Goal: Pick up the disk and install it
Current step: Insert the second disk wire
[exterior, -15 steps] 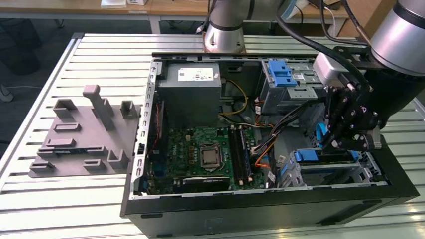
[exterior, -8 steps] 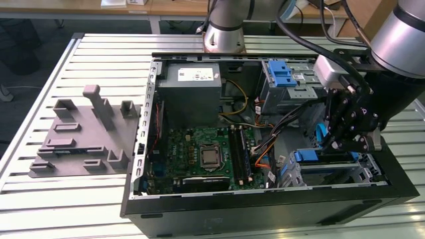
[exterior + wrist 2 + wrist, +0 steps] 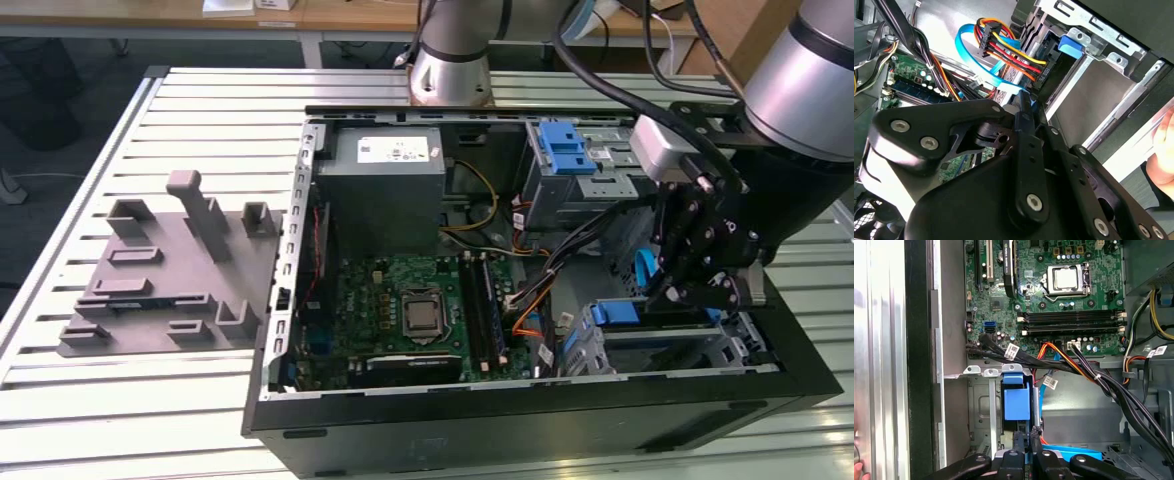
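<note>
Open computer case (image 3: pixel 287 300) lies on the slatted white surface (image 3: pixel 174 400), side panel off, motherboard (image 3: pixel 400 310) facing up with the bare CPU socket (image 3: pixel 423 310) in the middle. Grey power-supply box (image 3: pixel 383 185) sits at the far end of the case, and a grey metal cage with a blue latch (image 3: pixel 567 150) is beside it toward the exterior view's right. Grey moulded fixture (image 3: pixel 160 270) rests on the surface at the exterior view's left, well apart from the case. Arm comes down from the exterior view's upper right; claw (image 3: pixel 707 300) is inside the case over the near drive bay (image 3: pixel 667 340). In the first wrist view the claw (image 3: pixel 1026 457) has its fingers nearly together around a thin blue edge, apparently the blue data cable, just visible under the fingers. Cannot tell for sure that the grip is firm. Blue bay latch (image 3: pixel 1016 400) sits just beyond the fingertips. In the second wrist view, coloured power wires (image 3: pixel 1009 52) and a blue data cable (image 3: pixel 971 55) loop near the bay, just beyond the claw (image 3: pixel 1024 100).
</note>
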